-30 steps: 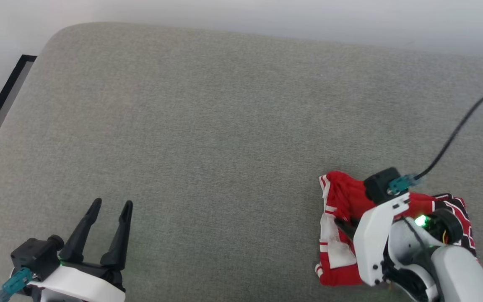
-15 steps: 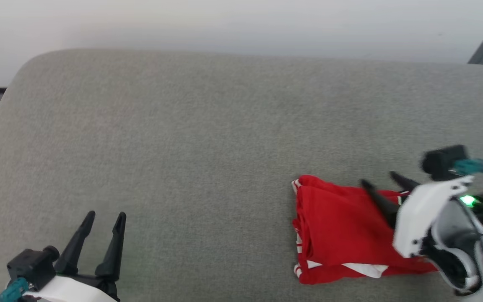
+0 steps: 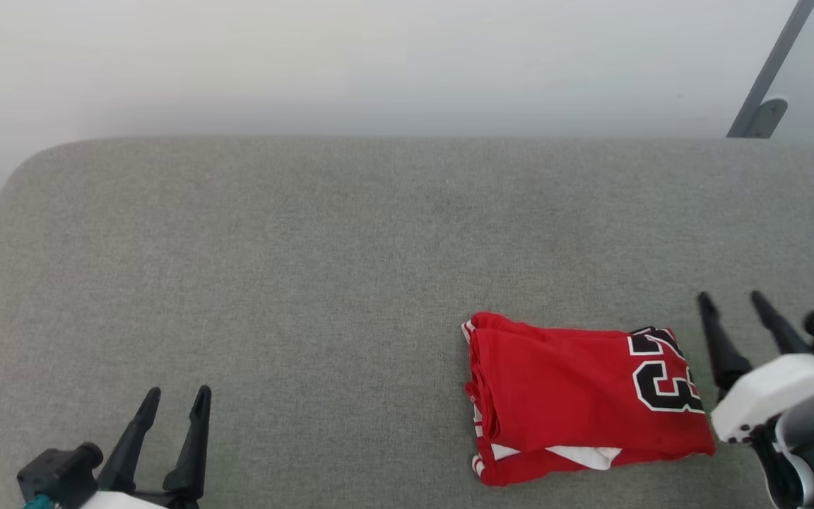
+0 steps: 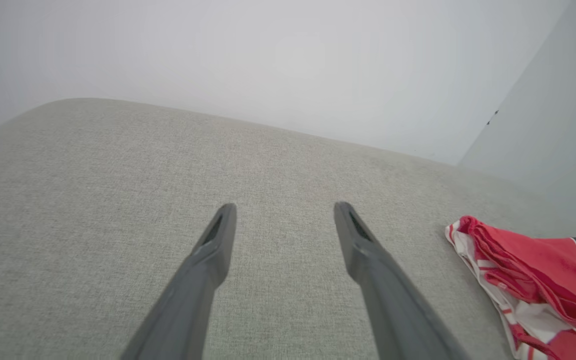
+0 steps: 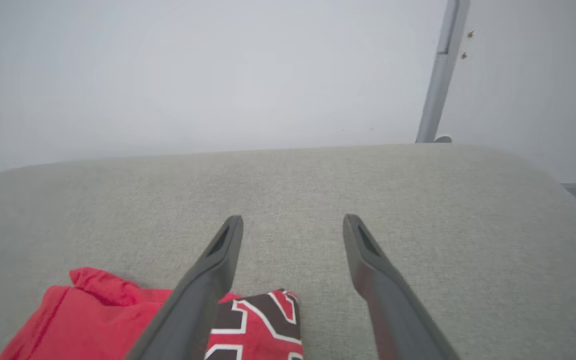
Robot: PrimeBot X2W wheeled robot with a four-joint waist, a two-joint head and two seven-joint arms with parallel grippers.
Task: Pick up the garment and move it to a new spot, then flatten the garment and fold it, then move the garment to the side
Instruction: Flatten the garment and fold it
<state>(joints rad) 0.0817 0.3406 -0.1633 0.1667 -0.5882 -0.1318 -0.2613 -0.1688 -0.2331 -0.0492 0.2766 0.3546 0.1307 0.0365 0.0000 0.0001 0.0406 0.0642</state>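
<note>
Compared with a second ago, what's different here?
The right gripper has let go of the garment, opened, and drawn back to its right, clear of it. The garment now lies folded on the grey cushion, number up. The head view has shifted too. The left gripper stays open and idle.

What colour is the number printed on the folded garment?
The number is black, outlined white, on the red garment; head view shows it best.
</note>
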